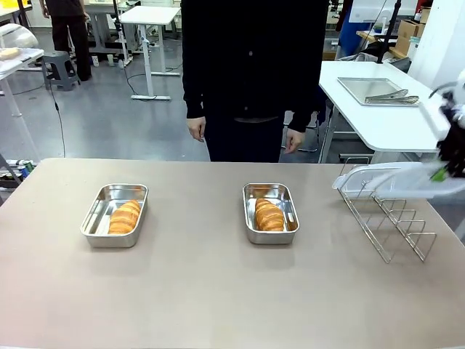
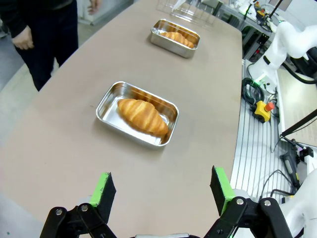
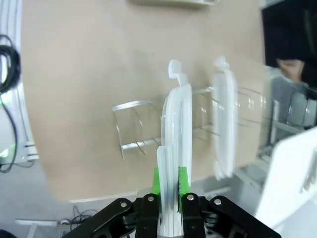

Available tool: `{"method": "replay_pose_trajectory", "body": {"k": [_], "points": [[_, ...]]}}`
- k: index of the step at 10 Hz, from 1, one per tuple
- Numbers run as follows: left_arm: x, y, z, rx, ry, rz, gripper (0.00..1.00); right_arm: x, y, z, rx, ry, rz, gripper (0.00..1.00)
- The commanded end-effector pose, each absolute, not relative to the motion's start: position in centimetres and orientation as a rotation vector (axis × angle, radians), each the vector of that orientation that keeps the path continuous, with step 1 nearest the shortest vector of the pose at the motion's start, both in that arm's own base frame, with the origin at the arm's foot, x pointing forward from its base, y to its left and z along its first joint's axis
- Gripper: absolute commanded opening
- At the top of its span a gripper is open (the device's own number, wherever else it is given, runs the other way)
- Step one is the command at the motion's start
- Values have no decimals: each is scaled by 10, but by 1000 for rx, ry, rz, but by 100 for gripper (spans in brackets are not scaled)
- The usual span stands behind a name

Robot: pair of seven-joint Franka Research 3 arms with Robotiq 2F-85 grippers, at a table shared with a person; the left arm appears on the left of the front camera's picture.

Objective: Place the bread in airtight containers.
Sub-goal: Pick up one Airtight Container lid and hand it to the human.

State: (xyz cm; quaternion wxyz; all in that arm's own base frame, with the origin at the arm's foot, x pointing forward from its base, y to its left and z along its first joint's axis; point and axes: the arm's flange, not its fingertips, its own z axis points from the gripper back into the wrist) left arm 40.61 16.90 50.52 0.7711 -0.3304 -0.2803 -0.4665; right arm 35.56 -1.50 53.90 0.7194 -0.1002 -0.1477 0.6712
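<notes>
Two steel tins sit open on the table, each holding a croissant: the left tin with its bread, the middle tin with its bread. My left gripper is open above the table's left end, short of the nearer tin and croissant; the other tin lies beyond. My right gripper is shut on a clear plastic lid, held above a wire rack. The right wrist view shows the held lid edge-on between the gripper's pads, with a second lid beside it.
A person stands at the far side, hands hanging by their sides. The wire rack stands near the table's right edge. A white side table behind carries a flat tray with tongs.
</notes>
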Motion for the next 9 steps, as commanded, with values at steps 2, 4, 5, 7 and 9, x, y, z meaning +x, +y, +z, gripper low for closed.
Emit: {"method": "replay_pose_trajectory", "body": {"k": [2,4,5,7,9], "points": [[404,168,507,-717,-609,-1021,100,345,9,627,-453,-443,1448,0],[404,168,507,-717,-609,-1021,100,352,29,651,-574,-644,1527,0],[404,168,507,-717,-609,-1021,100,360,41,655,-605,-762,1627,0],[404,168,507,-717,-609,-1021,100,390,77,648,-577,-901,1777,0],[404,168,507,-717,-609,-1021,100,433,121,622,-532,-882,1895,0]]}}
